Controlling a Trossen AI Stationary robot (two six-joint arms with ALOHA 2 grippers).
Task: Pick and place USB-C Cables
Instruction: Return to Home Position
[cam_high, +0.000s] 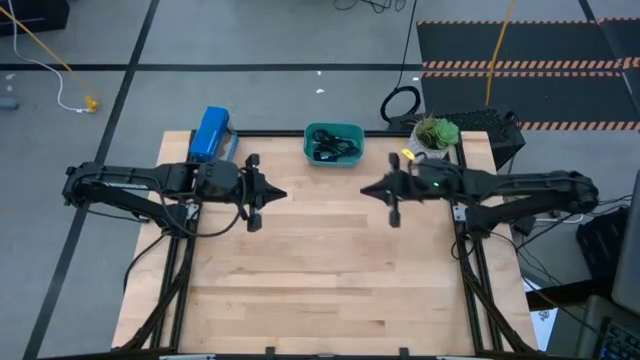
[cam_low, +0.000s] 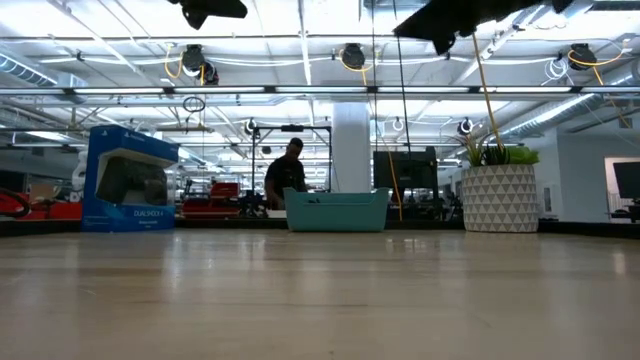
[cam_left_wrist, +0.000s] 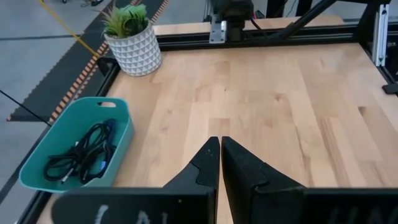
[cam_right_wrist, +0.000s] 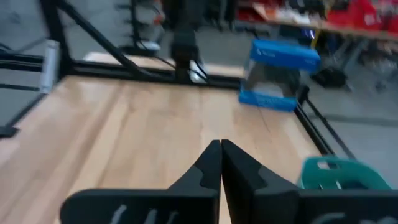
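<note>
The USB-C cables (cam_high: 332, 148) lie tangled inside the teal bin (cam_high: 334, 128) at the table's far edge; they also show in the left wrist view (cam_left_wrist: 81, 154), black with some bluish-grey. My left gripper (cam_high: 284, 196) hangs shut and empty above the table's left middle; its shut fingertips show in its wrist view (cam_left_wrist: 220, 144). My right gripper (cam_high: 364, 190) hangs shut and empty above the right middle; its shut fingertips show in its wrist view (cam_right_wrist: 220, 147). Both are high above the wood, nearer the bin than the near edge.
A blue box (cam_high: 211, 133) stands at the far left corner and a potted plant (cam_high: 435, 134) in a white patterned pot at the far right. A large black cable loop (cam_high: 401, 104) lies on the floor beyond. A person (cam_low: 285, 178) shows far behind the table.
</note>
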